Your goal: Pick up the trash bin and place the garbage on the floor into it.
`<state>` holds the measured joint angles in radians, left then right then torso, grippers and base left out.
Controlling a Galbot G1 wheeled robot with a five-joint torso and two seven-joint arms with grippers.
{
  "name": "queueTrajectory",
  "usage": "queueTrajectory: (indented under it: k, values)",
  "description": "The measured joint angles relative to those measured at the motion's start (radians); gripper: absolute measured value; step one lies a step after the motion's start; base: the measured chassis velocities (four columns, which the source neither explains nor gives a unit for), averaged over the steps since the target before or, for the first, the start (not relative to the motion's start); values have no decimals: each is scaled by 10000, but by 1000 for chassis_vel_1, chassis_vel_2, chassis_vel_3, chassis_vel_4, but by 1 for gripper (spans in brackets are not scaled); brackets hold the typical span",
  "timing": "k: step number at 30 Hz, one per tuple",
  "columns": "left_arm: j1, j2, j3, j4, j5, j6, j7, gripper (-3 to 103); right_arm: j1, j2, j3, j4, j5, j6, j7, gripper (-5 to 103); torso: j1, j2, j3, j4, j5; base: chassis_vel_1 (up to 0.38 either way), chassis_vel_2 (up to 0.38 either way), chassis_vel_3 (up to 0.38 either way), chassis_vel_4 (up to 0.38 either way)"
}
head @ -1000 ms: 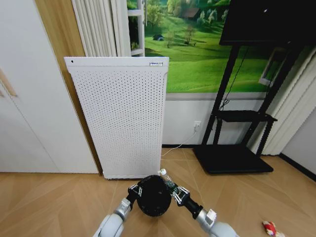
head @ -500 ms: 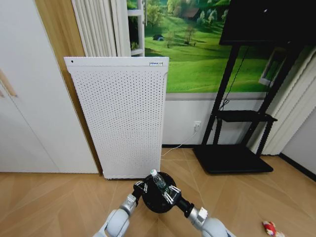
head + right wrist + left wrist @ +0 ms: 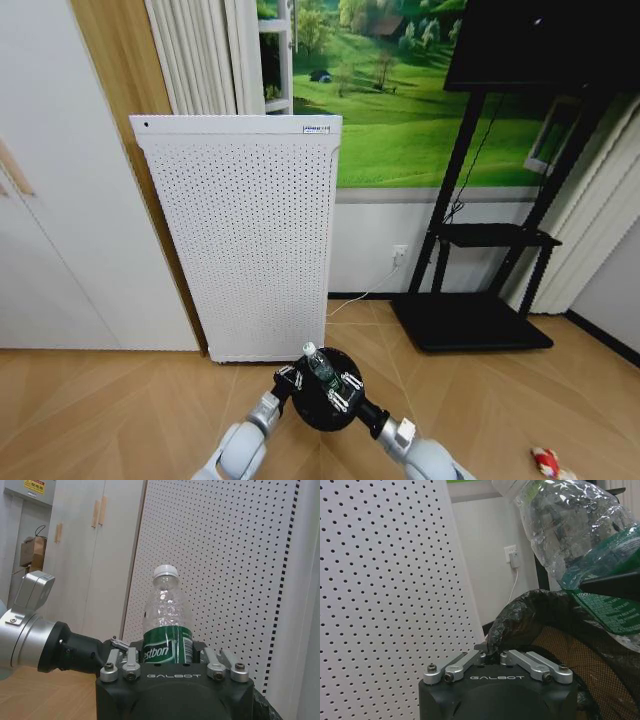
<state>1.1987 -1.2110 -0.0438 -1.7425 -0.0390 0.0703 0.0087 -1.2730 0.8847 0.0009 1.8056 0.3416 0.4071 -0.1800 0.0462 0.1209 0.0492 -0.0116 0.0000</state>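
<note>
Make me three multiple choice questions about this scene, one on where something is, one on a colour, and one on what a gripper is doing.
1. Where is the clear plastic bottle with the green label?
A. Lying on the floor
B. Held over the mouth of the small black round trash bin
C. On the black stand's shelf

2. What colour is the bottle's cap?
A. White
B. Red
C. Blue

3. What is the left gripper doing?
A. Hanging open in the air
B. Holding the bottle
C. Clamped on the bin's bag-lined rim

Answers:
1. B: the head view shows the bottle in the right gripper above the bin's opening.
2. A: the right wrist view shows a white cap on top.
3. C: the left wrist view shows its fingers pinched on the black liner at the rim.
</note>
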Motion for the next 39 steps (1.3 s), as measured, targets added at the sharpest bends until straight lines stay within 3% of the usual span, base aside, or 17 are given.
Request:
queueTrajectory:
  k: [14, 24, 31, 39]
  values:
    - [21, -40, -2, -1, 13, -1, 11, 7, -187, -20, 172, 72, -58, -58, 18, 99, -1, 0, 0, 0, 0, 0, 0, 0, 0]
    - [53, -25, -74, -66, 12, -5, 13, 7, -406, -24, 519, 172, 80, -224, 34, 100, 0, 0, 0, 0, 0, 0, 0, 0, 0]
    - [586, 291, -656, -629, -59, -44, 14, 7, -1216, 18, 2571, -72, 220, -305, 325, 100, -1, 0, 0, 0, 1, 0, 0, 0, 0]
    - [1288, 308, -1501, -1047, 85, -193, 25, 7, -1626, 658, 4830, -691, -151, -931, 1426, 100, 0, 1, 0, 0, 0, 0, 0, 0, 0]
